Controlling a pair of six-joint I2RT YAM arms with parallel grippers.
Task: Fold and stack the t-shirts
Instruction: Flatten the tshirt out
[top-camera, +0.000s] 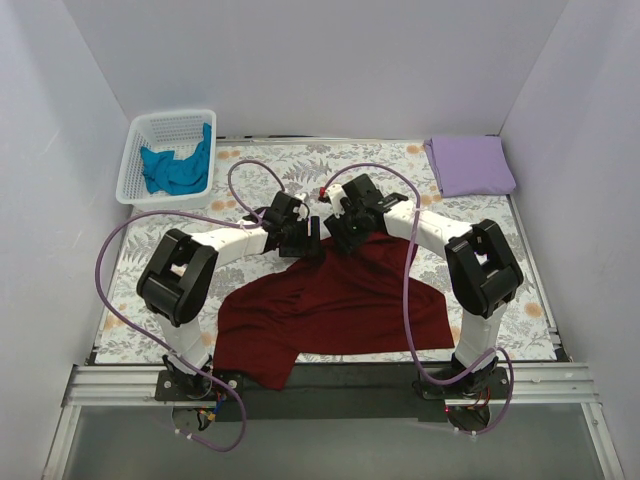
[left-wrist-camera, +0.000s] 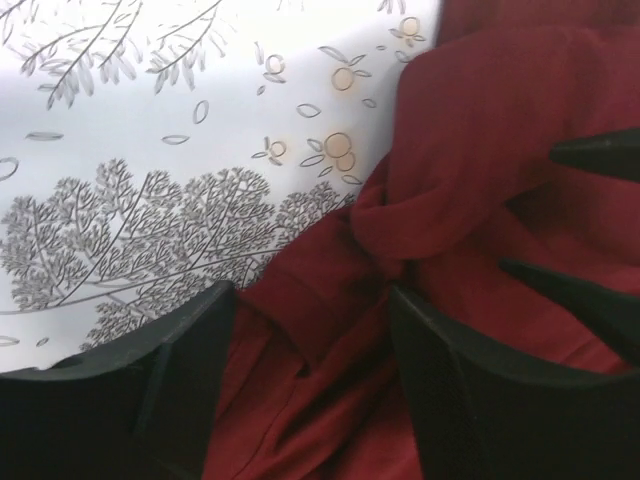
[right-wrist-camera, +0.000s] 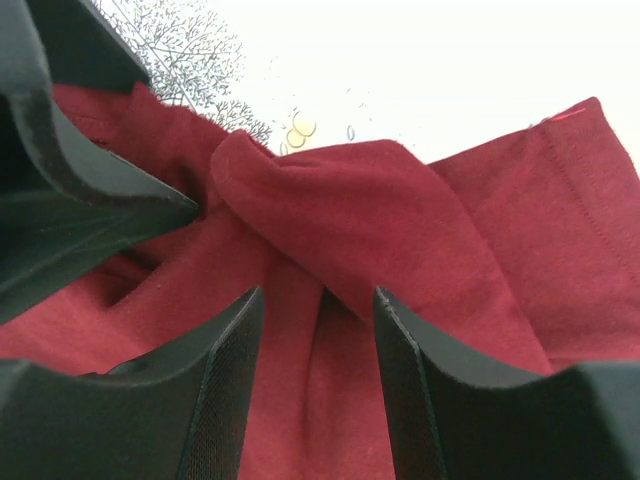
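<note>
The dark maroon t-shirt (top-camera: 335, 305) lies spread and rumpled across the near middle of the table, its far edge bunched into a twisted fold (left-wrist-camera: 420, 215) (right-wrist-camera: 350, 215). Both grippers meet over that fold. My left gripper (top-camera: 305, 236) (left-wrist-camera: 312, 335) stands open, with maroon cloth lying loose between its fingers (left-wrist-camera: 190, 350). My right gripper (top-camera: 336, 228) (right-wrist-camera: 315, 330) is open too, straddling a crease in the cloth. The lavender t-shirt (top-camera: 470, 165) lies folded at the back right. In the basket (top-camera: 140, 135) at the back left, the teal t-shirt (top-camera: 178, 170) is crumpled.
A floral-print cloth (top-camera: 300, 160) (left-wrist-camera: 150, 150) covers the table. White walls close in the back and both sides. The right gripper's fingertips (left-wrist-camera: 600, 155) show at the right edge of the left wrist view; a left finger (right-wrist-camera: 80, 200) fills the left of the right wrist view.
</note>
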